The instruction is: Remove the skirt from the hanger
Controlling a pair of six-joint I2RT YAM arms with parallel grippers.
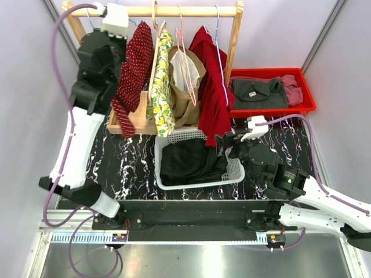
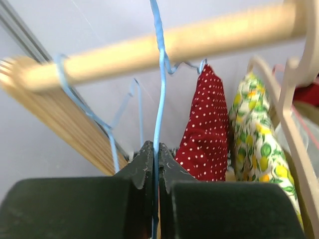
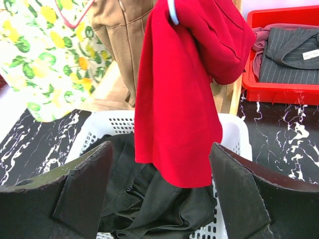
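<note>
A red white-dotted skirt hangs at the left end of the wooden rod on a blue wire hanger. My left gripper is up under the rod, shut on that hanger's thin wire; the skirt hangs just to its right. The left arm's wrist stands beside the skirt in the top view, its fingers hidden there. My right gripper is open and empty, low in front of a plain red garment.
A lemon-print garment, a brown one and spare hangers also hang on the rod. Below sits a white basket with black clothing. A red bin with folded clothes stands at the right. A second blue hanger hooks left.
</note>
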